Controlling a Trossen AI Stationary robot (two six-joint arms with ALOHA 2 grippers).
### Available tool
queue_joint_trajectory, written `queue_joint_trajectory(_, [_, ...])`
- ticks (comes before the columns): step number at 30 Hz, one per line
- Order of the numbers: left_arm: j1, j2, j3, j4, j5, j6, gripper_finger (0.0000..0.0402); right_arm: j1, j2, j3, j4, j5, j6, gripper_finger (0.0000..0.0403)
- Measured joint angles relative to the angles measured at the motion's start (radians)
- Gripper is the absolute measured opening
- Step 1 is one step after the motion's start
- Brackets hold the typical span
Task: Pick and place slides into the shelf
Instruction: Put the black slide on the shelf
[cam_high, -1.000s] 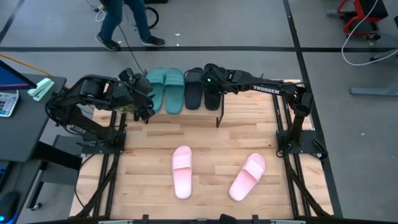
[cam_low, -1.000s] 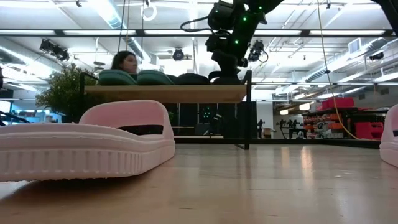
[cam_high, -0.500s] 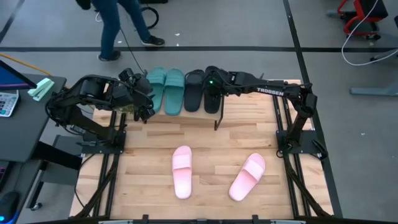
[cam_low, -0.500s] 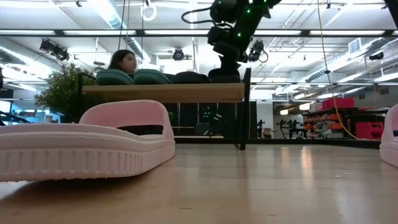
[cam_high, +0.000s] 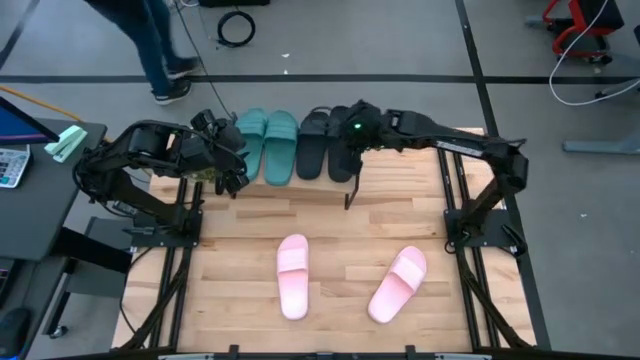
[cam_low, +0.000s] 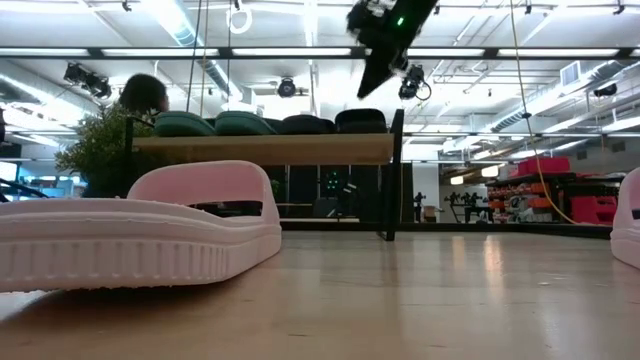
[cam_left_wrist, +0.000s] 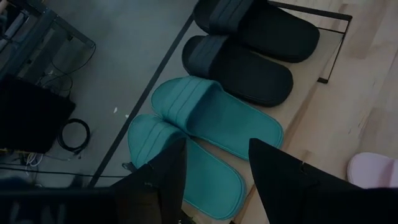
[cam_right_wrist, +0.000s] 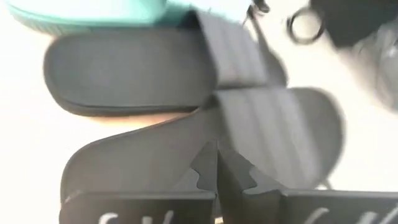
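On the shelf (cam_low: 265, 150) at the table's far edge, two teal slides (cam_high: 266, 145) and two black slides (cam_high: 326, 143) lie side by side, soles down on the top board. Both pink slides (cam_high: 292, 277) (cam_high: 398, 283) lie flat on the table near its front edge. My right gripper (cam_low: 366, 88) hangs shut above the right-hand black slide (cam_right_wrist: 205, 143), clear of it. My left gripper (cam_left_wrist: 214, 180) waits open at the shelf's left end, beside the teal pair (cam_left_wrist: 205, 137).
The shelf's thin black legs (cam_high: 350, 192) stand on the table in front of the black slides. Bare wood lies between the shelf and the pink slides. A person (cam_high: 150, 40) walks on the floor beyond the table, where a cable coil (cam_high: 236, 28) lies.
My right gripper has come off the right-hand black slide and risen well above the shelf. The black slide stays on the top board. The person behind the table has walked to the left.
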Motion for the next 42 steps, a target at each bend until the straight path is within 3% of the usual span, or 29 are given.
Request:
queue_joint_trajectory(6, [0.0, 0.0, 0.0, 0.0, 0.0, 0.0, 0.0177, -0.021, -0.105, 0.003, 0.056, 0.007, -0.102, 0.001])
queue_joint_trajectory(10, [0.0, 0.0, 0.0, 0.001, 0.0, -0.001, 0.0177, -0.083, -0.109, 0.004, 0.108, 0.008, -0.104, 0.0015])
queue_joint_trajectory(13, [0.0, 0.0, 0.0, 0.007, 0.0, -0.003, 0.018, -0.148, -0.077, 0.004, 0.124, 0.003, -0.102, 0.0005])
queue_joint_trajectory(23, [0.0, 0.0, 0.0, 0.008, 0.0, -0.002, 0.0177, -0.294, 0.078, 0.004, 0.194, -0.217, -0.103, 0.0003])
queue_joint_trajectory(35, [0.0, 0.0, 0.0, 0.008, 0.0, 0.0, 0.0177, -0.311, 0.234, 0.009, 0.209, -0.297, -0.095, 0.0001])
queue_joint_trajectory(42, [0.0, 0.0, 0.0, 0.008, 0.0, 0.0, 0.018, -0.306, 0.259, 0.008, 0.208, -0.312, -0.077, 0.0])
